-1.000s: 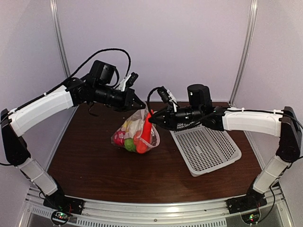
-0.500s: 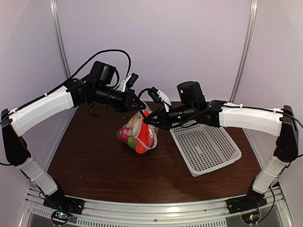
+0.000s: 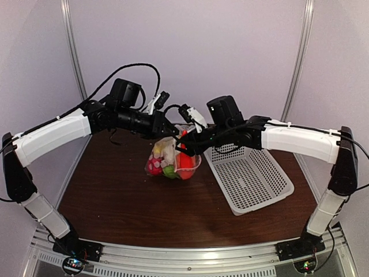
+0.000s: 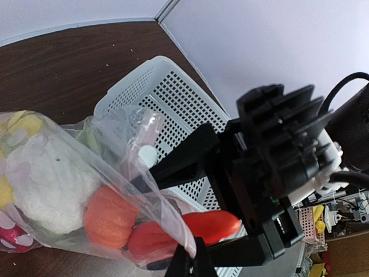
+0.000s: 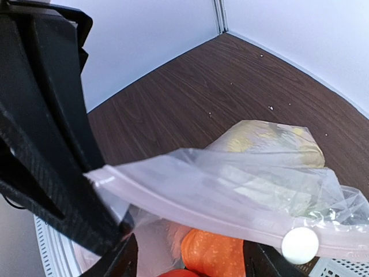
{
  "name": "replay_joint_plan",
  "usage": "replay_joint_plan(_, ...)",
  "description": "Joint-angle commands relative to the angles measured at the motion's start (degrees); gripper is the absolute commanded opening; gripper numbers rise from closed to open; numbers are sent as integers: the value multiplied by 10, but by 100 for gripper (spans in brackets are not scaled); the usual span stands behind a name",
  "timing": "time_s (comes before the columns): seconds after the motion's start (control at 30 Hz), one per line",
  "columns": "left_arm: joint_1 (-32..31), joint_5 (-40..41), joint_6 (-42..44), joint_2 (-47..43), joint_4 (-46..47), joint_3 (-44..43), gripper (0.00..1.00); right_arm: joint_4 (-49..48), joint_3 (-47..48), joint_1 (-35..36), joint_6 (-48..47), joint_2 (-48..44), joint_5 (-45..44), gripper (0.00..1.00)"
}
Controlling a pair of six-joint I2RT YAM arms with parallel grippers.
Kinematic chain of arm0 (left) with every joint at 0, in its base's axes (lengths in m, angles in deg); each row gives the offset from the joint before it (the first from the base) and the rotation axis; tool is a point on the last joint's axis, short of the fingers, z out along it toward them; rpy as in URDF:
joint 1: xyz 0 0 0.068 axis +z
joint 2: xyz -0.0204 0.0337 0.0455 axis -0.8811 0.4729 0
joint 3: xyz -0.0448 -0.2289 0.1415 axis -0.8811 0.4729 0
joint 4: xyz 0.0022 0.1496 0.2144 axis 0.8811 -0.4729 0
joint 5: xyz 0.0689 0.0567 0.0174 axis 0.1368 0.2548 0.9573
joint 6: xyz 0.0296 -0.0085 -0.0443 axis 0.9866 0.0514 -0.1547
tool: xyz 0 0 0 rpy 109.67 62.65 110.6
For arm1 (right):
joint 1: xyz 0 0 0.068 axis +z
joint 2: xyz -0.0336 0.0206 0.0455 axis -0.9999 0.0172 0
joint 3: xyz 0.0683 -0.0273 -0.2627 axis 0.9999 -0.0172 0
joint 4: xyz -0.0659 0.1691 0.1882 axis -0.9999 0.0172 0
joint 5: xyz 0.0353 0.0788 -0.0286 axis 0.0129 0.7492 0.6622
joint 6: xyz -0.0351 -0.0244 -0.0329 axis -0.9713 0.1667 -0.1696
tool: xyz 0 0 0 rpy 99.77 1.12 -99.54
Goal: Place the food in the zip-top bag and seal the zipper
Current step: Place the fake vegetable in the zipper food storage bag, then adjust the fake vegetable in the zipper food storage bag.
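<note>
Brown table [image 3: 115, 202], pale walls [image 3: 230, 57], your arms meeting over the bag [image 3: 163, 153].
The bag hangs above mid-table left of the white basket [image 3: 253, 184], with the food [image 3: 184, 165] inside. Both arms reach inward: your left claw [image 3: 172, 133] pinches the bag's top edge, and your right claw [image 3: 185, 143] is spread either side of the red piece at the bag's mouth.

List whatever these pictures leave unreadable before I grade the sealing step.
- Zipper: the right wrist view shows the strip, but whether its tracks are meshed is too fine to tell.
- Slider: the strip beyond it is cut off by that view's right edge.
- Food: too small in the top view. In the left wrist view the zip-top bag runs off the left edge, leaving cauliflower, pumpkin, a red piece and parts of a yellow and a pink one.
</note>
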Motion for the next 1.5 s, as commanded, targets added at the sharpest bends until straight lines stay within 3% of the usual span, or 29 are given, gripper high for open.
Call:
replay_joint_plan(0.0, -3, -34, 25, -25, 56, -6, 0, 59, 12, -7, -50, -60, -25, 69)
replay_joint_plan(0.17, -2, -20, 60, -17, 26, -27, 0, 145, 21, -33, -160, -129, 31, 80)
replay_joint_plan(0.33, -2, -39, 86, -5, 6, -51, 0, 207, 24, -76, -209, -154, 56, 81)
replay_joint_plan(0.5, -2, -37, 89, -1, -3, -59, 0, 297, 25, -91, -346, -142, 192, 81)
replay_joint_plan(0.7, -3, -36, 83, -1, -1, -56, 0, 281, -29, -70, -385, -166, 253, 84)
replay_joint_plan(1.0, -2, -37, 81, -9, -1, -55, 0, 343, -11, -47, -459, -161, 261, 82)
replay_joint_plan(1.13, -2, -37, 81, -8, -1, -55, 0, 277, -22, -45, -395, -162, 268, 63)
replay_joint_plan(1.23, -2, -39, 81, -6, -1, -55, 0, 257, -9, -46, -365, -155, 263, 41)
replay_joint_plan(1.37, -2, -41, 80, -3, 1, -55, 0, 229, 8, -45, -335, -156, 209, 20)
replay_joint_plan(1.47, -3, -32, 75, 0, 1, -55, 0, 230, 27, -45, -336, -163, 166, 11)
